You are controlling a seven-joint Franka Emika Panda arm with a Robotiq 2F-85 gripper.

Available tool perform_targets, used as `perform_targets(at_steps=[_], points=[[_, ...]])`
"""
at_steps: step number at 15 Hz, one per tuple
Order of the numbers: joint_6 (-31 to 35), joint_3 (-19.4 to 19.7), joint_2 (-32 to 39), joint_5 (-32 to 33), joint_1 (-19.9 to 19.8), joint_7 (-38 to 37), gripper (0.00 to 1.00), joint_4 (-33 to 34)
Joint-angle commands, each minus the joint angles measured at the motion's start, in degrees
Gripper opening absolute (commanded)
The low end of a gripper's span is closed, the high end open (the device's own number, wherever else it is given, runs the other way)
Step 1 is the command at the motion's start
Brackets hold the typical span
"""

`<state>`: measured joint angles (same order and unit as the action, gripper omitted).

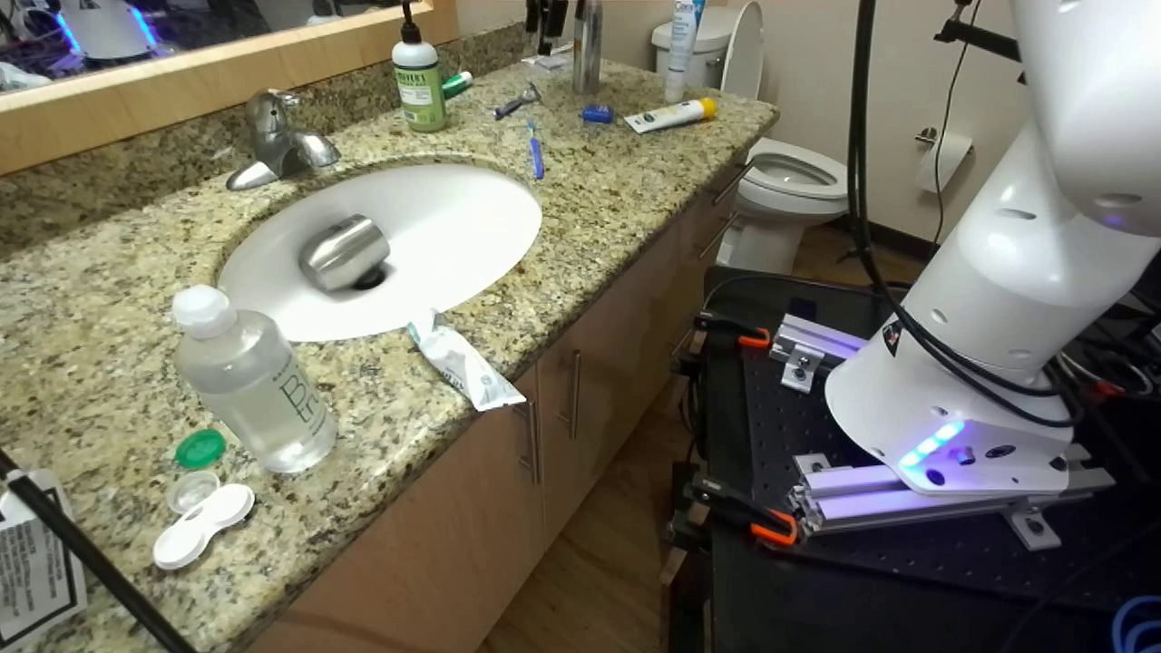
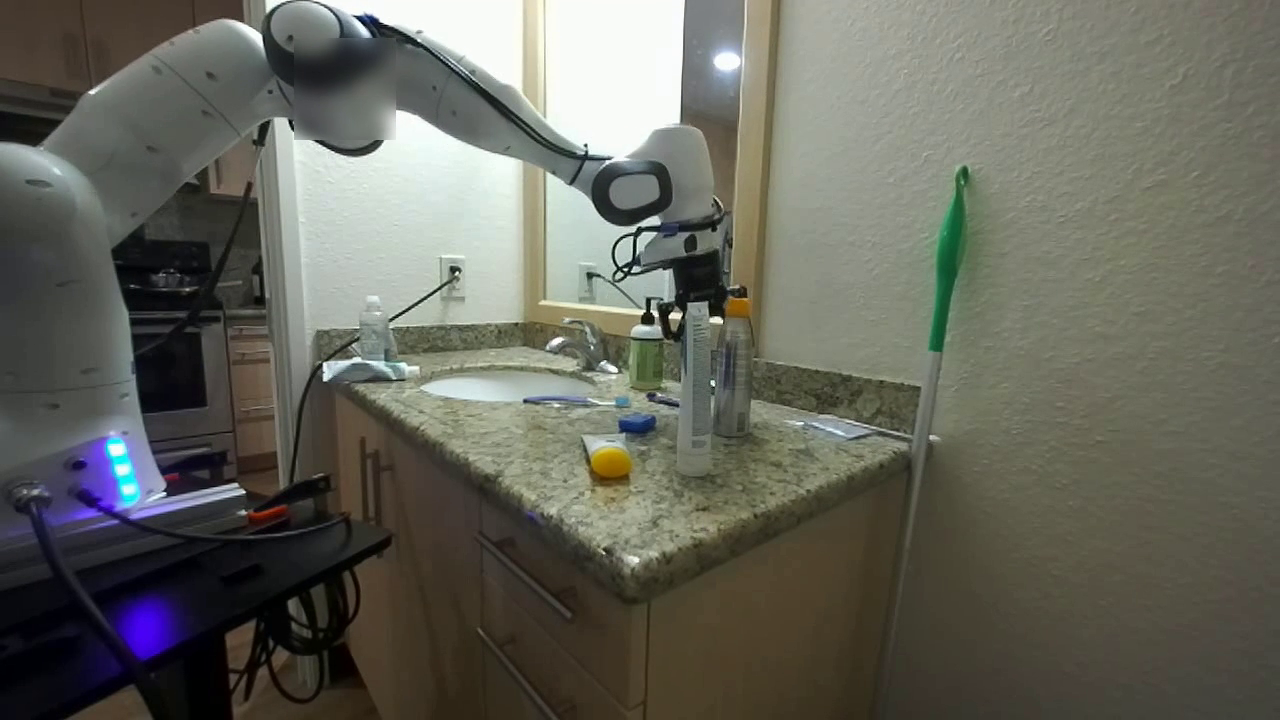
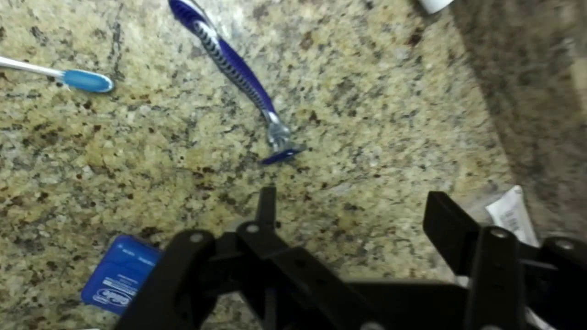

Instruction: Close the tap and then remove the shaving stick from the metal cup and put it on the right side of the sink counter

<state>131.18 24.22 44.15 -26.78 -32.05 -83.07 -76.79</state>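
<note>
The gripper (image 3: 351, 197) hangs with its jaws apart, holding nothing. The razor (image 3: 240, 74) lies just beyond it on the surface (image 3: 367, 114); the tipped cup (image 1: 345, 254) is well apart, in the sink (image 1: 463, 227). Setting down looks finished; next, presumably, the gripper should rise clear.

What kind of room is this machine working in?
Probably a bathroom, perhaps in a home: there's a toilet, a white basin set into the counter, and a razor lying on that counter.

And it's a home bathroom: toilet (image 1: 771, 209), paper roll (image 1: 943, 163), mirror (image 2: 615, 80), basin (image 1: 458, 227) sunk in a granite tabletop (image 1: 626, 186), stove (image 2: 165, 365) beyond!
</note>
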Motion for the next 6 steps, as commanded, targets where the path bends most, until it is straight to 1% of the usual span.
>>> perform_targets(at_steps=[1,4,5,6], points=[[7.59,-1.72,-13.05,-2.61,1.23,10.6,1.0,-12.36],[12.5,-3.08,-21.3,-5.58,1.69,20.94,1.0,-19.18],[8.82,-2.49,-13.7,-2.6,0.35,13.68,1.0,-9.84],[9.57,-2.58,-16.46,-3.68,0.78,16.48,1.0,-12.24]])
